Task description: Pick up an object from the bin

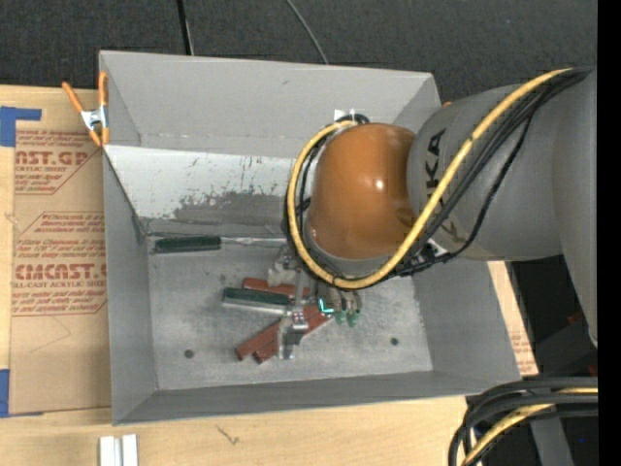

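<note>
We find the gripper (pixel 297 326) low over the floor of the bin (pixel 184 178), near the middle and towards the front wall, under the arm's orange cover (pixel 361 194). The cover and its cables hide the gripper's upper part. We cannot tell whether it is released or clenched, nor whether anything is grasped.

Surroundings: a small cluster lies just left of the gripper. A green bar (pixel 250 299) lies nearly level across the view, its right end reaching the gripper. Just behind it lies a reddish-brown piece (pixel 260 284); whether the two touch we cannot tell. A small bright green thing (pixel 346 316) sits just right of the gripper, at the cover's edge. Well apart, a dark green strip (pixel 187 245) lies along the foot of the back wall, to the left and parallel to it.

Thing nearest the gripper: a brown bar (pixel 254 346), flat on the floor at the front of the cluster. Its long axis runs diagonally, from lower left to upper right in the view. The upper-right end meets the gripper; the lower-left end points towards the front left corner. The green bar lies just behind it and crowds the gripper on that side.
</note>
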